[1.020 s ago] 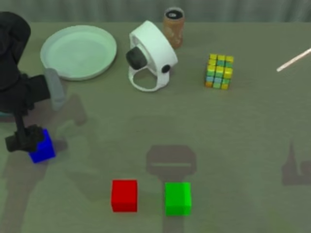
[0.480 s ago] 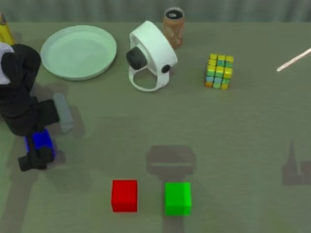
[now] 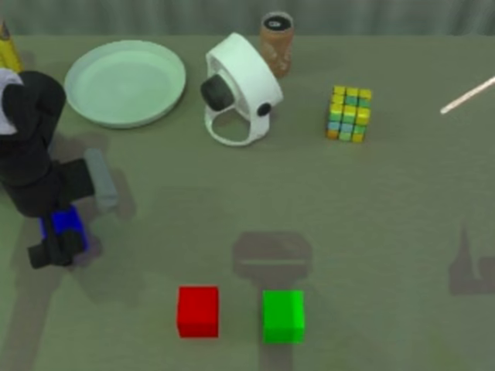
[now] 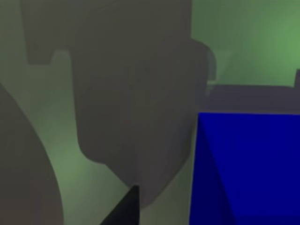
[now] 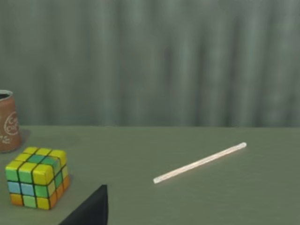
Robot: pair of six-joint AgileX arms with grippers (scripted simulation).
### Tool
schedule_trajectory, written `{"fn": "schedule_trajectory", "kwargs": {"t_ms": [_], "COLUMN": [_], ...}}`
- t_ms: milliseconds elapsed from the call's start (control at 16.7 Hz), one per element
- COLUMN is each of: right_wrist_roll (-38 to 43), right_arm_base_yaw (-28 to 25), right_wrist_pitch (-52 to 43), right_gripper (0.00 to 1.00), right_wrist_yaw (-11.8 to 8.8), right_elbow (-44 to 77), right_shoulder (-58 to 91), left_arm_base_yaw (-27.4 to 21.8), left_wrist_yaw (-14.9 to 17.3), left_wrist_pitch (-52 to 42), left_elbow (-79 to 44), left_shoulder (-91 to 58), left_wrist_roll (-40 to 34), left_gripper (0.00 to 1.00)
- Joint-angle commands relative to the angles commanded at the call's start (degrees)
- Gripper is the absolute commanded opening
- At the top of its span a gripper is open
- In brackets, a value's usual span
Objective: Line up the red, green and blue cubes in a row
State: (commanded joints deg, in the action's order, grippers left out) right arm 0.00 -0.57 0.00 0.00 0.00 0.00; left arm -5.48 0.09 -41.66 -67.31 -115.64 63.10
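The blue cube (image 3: 63, 222) lies at the table's left side, half covered by my left gripper (image 3: 52, 249), which hangs right over it. In the left wrist view the blue cube (image 4: 248, 168) fills one side, and a dark fingertip (image 4: 127, 207) stands apart from its face, so the gripper is open around it. The red cube (image 3: 198, 311) and the green cube (image 3: 283, 315) sit side by side near the front edge with a gap between them. My right gripper (image 5: 150, 222) is parked off the table's right, open and empty.
At the back stand a pale green plate (image 3: 85, 77), a white round device (image 3: 240, 77) and a brown can (image 3: 276, 39). A multicoloured puzzle cube (image 3: 349, 113) and a thin white stick (image 3: 466, 96) lie at the back right. A yellow object (image 3: 6, 48) is at the far left.
My left arm swung toward the front and came down over the blue cube. In the last half second it hardly moved. The red and green cubes stayed put.
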Motion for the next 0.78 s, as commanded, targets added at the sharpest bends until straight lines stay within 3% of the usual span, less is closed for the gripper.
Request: {"fn": "schedule_trajectory", "kwargs": {"t_ms": [420,780], "right_wrist_roll": [0.0,0.0], "right_arm_base_yaw": [0.0,0.0], "right_wrist_pitch": [0.0,0.0], "right_gripper": [1.0,1.0], "right_wrist_yaw": [0.0,0.0], "right_elbow": [0.0,0.0], "right_shoulder": [0.0,0.0], "left_arm_base_yaw": [0.0,0.0], "left_wrist_yaw": [0.0,0.0], "left_wrist_pitch": [0.0,0.0], "left_elbow": [0.0,0.0], "left_shoulder": [0.0,0.0], "left_wrist_roll": [0.0,0.0], "left_gripper": [0.02,0.0]}}
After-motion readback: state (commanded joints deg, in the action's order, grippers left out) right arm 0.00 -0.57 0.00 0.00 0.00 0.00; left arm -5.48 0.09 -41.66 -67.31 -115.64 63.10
